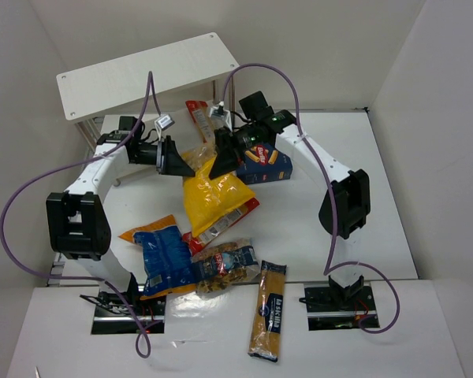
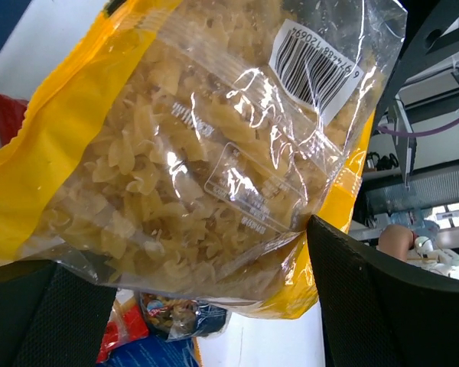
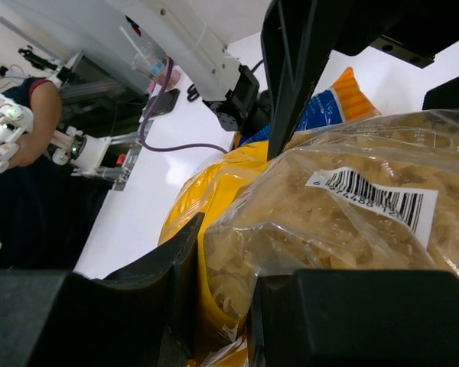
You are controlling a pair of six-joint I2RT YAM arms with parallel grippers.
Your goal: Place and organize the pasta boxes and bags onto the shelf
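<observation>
My right gripper (image 1: 223, 163) is shut on the upper edge of the yellow bag (image 1: 213, 198), which hangs lifted at mid table; the wrist view shows its fingers (image 3: 161, 290) pinching the bag (image 3: 344, 229). My left gripper (image 1: 178, 157) is open right beside the bag's top, its fingers (image 2: 382, 306) spread to either side of the clear end (image 2: 191, 176). The dark blue box (image 1: 266, 165) lies behind the right gripper. A red packet (image 1: 197, 115) lies by the white shelf (image 1: 142, 75). The blue-orange bag (image 1: 162, 256), clear bag (image 1: 227, 264) and blue-labelled long packet (image 1: 269, 310) lie nearer.
The shelf stands at the back left on thin metal legs (image 1: 85, 134). White walls enclose the table on the left, back and right. Purple cables (image 1: 16, 205) loop off both arms. The arm bases (image 1: 335, 303) sit at the near edge.
</observation>
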